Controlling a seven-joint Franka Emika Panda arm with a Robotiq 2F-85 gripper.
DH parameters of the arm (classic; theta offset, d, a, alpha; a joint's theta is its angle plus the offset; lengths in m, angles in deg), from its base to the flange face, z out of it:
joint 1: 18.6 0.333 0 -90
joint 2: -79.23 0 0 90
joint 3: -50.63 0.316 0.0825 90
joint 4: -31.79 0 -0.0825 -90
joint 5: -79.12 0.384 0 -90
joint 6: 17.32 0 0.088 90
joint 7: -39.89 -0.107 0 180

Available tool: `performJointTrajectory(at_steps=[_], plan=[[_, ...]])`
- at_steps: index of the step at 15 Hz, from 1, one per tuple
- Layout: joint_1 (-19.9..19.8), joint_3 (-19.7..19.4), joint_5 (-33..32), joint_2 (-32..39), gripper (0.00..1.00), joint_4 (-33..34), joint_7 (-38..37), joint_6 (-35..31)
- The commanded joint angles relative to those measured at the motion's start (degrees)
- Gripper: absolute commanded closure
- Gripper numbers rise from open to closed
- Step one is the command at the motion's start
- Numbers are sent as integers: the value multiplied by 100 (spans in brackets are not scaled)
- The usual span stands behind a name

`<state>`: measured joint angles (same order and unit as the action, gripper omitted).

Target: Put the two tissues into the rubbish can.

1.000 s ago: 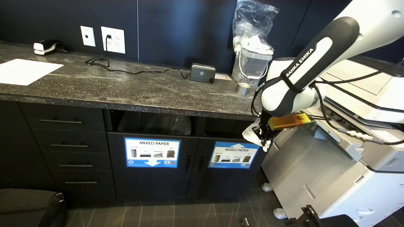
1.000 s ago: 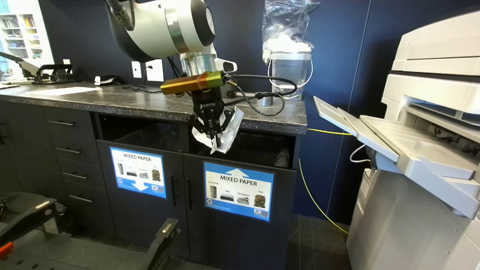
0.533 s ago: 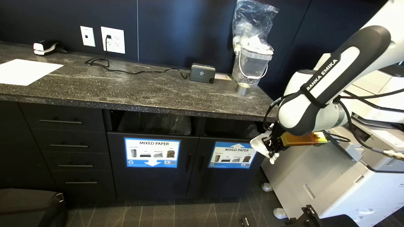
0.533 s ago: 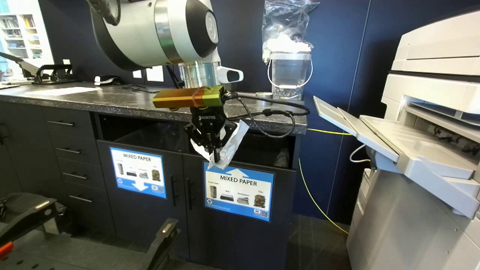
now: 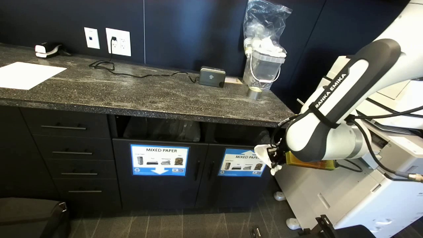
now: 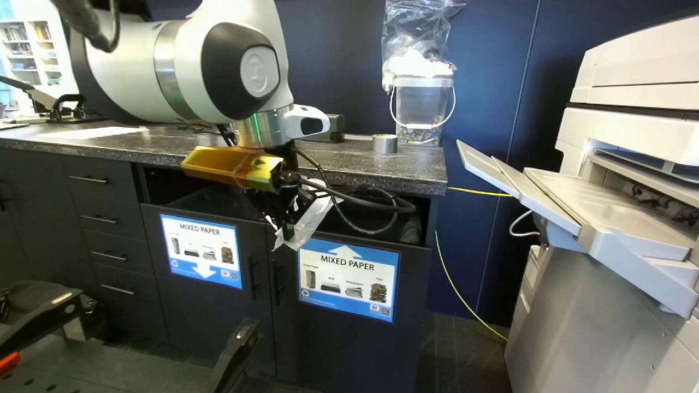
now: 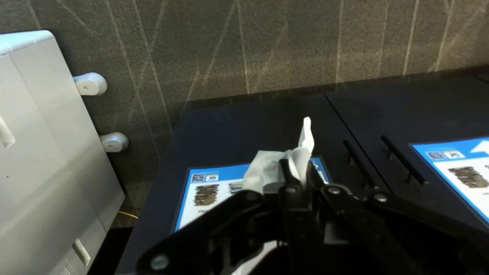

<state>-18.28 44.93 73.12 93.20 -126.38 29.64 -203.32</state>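
Black and squeezed nearly together, the gripper [image 7: 299, 170] pinches a crumpled white tissue [image 7: 263, 168], its folds sticking out beyond the grip; whether the wad is one tissue or two cannot be told. Behind it runs dark cabinetry [image 5: 158, 195] under a speckled counter [image 5: 148, 96], with a pale copier [image 6: 579, 338] near its end. The white robot arm [image 6: 134, 76] bends down in front, and the tissue hangs outside the cabinetry. Below the counter are a dark bin slot [image 5: 158, 129] and a second bin slot [image 5: 234, 134], the tissue nearer the second. One sign [image 5: 160, 160], arrow down, and another sign [image 5: 243, 162], arrow up, both read MIXED PAPER; which slot takes rubbish cannot be told. On the counter stand a clear bucket [image 5: 263, 67], a small black box [image 5: 212, 77] and a silvery roll [image 6: 385, 144].
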Motion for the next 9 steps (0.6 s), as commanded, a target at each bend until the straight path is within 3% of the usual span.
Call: performJointTrajectory(at_steps=[1, 4, 9], plan=[[-648, 937, 395, 306, 92, 10, -43, -909], [-978, 1308, 241, 624, 92, 13, -223, -1581], [-997, 1290, 258, 1122, 92, 13, -344, -2599]])
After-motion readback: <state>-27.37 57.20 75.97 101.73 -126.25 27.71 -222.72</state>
